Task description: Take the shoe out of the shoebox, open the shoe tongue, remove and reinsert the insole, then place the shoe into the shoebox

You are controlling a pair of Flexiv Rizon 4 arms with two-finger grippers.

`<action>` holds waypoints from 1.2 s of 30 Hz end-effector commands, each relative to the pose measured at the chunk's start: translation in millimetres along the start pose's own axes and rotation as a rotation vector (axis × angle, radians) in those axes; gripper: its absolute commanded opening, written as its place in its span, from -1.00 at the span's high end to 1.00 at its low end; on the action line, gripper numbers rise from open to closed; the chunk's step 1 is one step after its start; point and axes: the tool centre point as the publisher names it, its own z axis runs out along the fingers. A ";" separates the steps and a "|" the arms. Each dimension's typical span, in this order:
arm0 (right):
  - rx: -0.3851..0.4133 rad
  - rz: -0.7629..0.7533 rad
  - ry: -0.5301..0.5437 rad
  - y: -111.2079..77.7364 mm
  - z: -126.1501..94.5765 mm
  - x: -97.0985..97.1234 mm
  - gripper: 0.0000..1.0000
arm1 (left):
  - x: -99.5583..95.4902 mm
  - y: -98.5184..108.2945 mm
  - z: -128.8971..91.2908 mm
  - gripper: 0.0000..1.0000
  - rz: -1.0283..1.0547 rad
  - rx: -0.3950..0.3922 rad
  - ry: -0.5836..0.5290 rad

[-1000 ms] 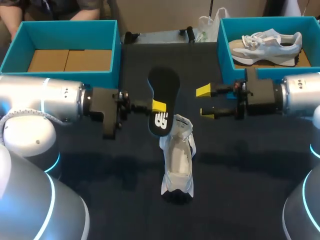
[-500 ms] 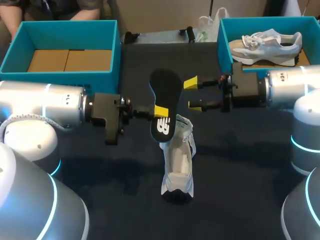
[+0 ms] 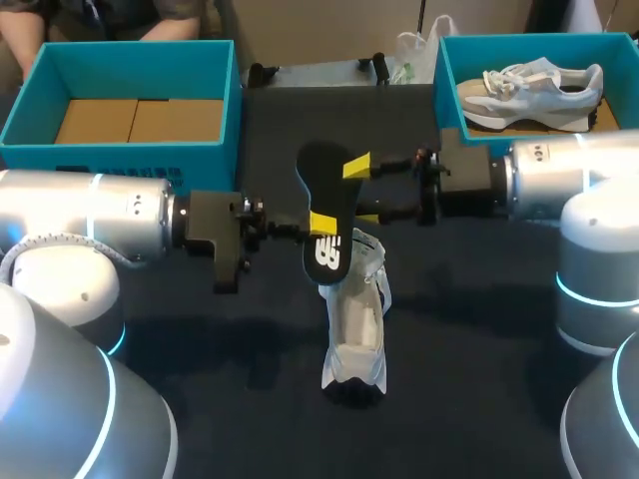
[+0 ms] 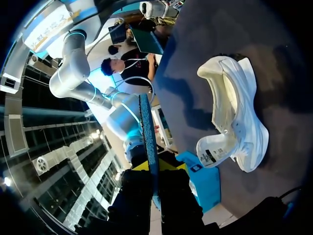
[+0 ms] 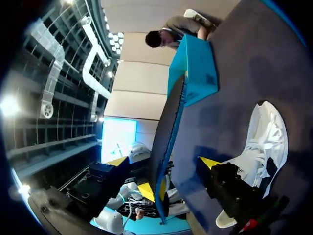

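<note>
Two tools meet the black insole [image 3: 329,185] above the white shoe [image 3: 355,319]: left tool [image 3: 319,220] clamped on it, right tool [image 3: 360,190] spread open astride its edge.

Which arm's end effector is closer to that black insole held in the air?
Left. The left end effector is clamped on the lower part of the flat black insole; the right end effector, open, straddles its upper part.
</note>
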 end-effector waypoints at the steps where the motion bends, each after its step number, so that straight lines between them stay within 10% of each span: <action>1: -0.004 0.009 -0.006 -1.3 9.4 2.8 -0.23 | -0.1 -1.0 0.7 1.00 0.003 -0.007 0.001; 36: 0.011 0.021 0.046 -12.4 20.4 21.9 0.41 | -0.1 -0.9 0.6 1.00 0.005 -0.009 0.004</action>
